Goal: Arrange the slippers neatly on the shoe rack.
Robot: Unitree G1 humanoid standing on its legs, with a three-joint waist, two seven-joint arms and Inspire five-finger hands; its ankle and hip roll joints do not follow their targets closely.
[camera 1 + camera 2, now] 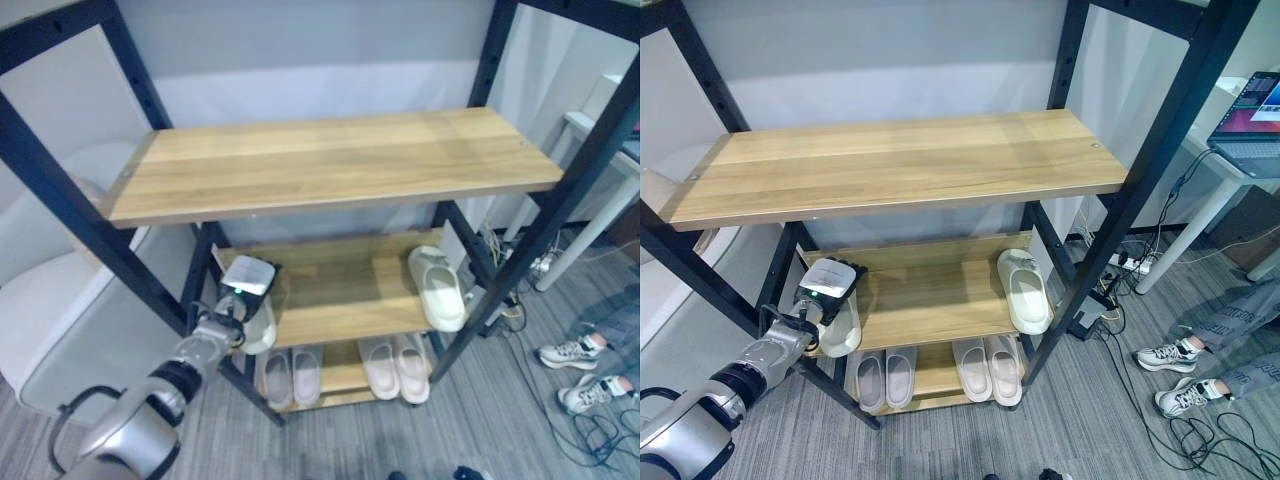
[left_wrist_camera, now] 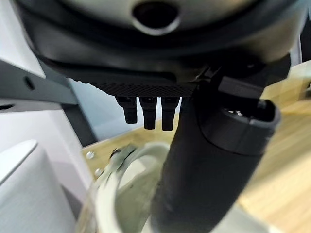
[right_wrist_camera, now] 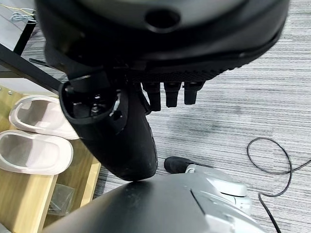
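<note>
Left eye view: the left hand (image 1: 232, 318) is open by a pale slipper (image 1: 259, 325) at the middle shelf (image 1: 330, 290), lower left of frame; hanging off the edge, it could slip off.

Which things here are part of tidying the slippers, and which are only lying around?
Part of the job:
- black-framed wooden shoe rack
- pale slipper at the left hand
- pale slipper on the middle shelf
- two pairs on the bottom shelf

Lying about:
- open laptop on a white table
- person's sneakers
- floor cables
</note>
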